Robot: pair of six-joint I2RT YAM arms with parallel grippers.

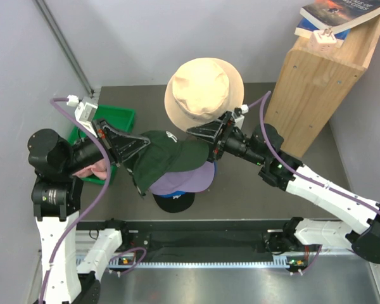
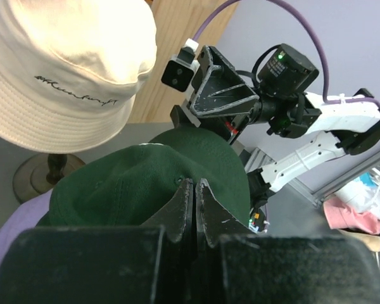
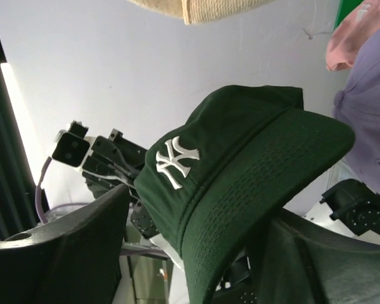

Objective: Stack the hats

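A dark green cap (image 1: 168, 158) with a white logo is held in the air above a lavender cap (image 1: 193, 180), which covers a dark cap (image 1: 173, 201) with blue inside. My left gripper (image 1: 132, 154) is shut on the rear of the green cap's crown (image 2: 145, 183), its jaws pressed together (image 2: 195, 185). My right gripper (image 1: 206, 142) is open, and the green cap's brim (image 3: 253, 177) lies between its fingers (image 3: 196, 209). A light pink cap (image 1: 95, 168) sits by the left arm.
A beige bucket hat (image 1: 204, 92) sits on a stand behind the stack. A tall wooden box (image 1: 316, 82) with books on top stands at the back right. A green bin (image 1: 117, 117) is at the back left.
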